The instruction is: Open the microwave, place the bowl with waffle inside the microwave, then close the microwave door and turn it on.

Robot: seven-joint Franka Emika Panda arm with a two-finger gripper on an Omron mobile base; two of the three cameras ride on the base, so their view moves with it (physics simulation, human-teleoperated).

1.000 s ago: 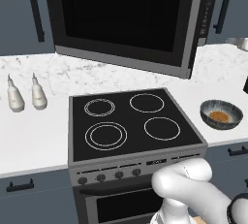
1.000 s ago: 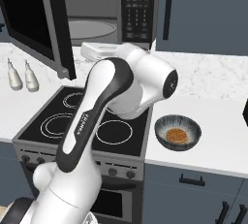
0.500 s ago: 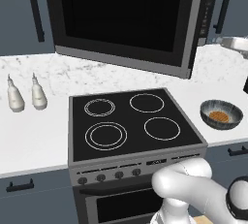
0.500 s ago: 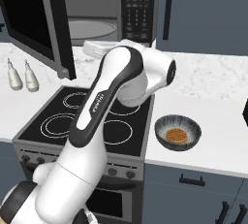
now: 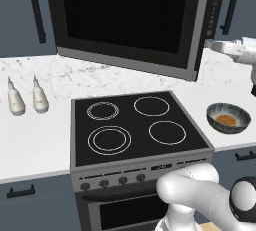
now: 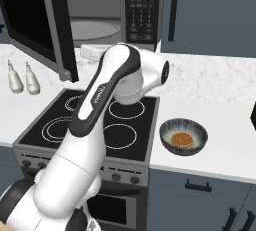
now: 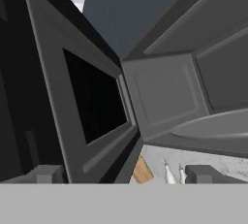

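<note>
The microwave (image 6: 142, 10) hangs open above the stove. Its door (image 5: 125, 20) is swung out to the left, and the grey interior with the round turntable (image 6: 95, 30) shows. In the hand view the door's inner face (image 7: 92, 97) fills the left and the turntable (image 7: 218, 126) lies at the right. My gripper (image 7: 126, 175) is open and holds nothing, level with the cavity at the door's free edge (image 5: 212, 46). The dark grey bowl (image 5: 228, 118) (image 6: 183, 136) stands on the counter right of the stove, with the waffle (image 5: 226, 120) (image 6: 182, 139) in it.
The black four-ring stove (image 5: 135, 127) sits under the microwave. Two small bottles (image 5: 25, 97) stand on the white counter (image 6: 220, 100) to its left. Dark blue cabinets with black bar handles (image 5: 36, 10) flank the microwave. My arm's elbow (image 6: 135, 75) arches over the stove.
My hand has moved left, from the right edge of the left base view toward the microwave's front. The elbow has lifted. Door, bowl and waffle have not moved.
</note>
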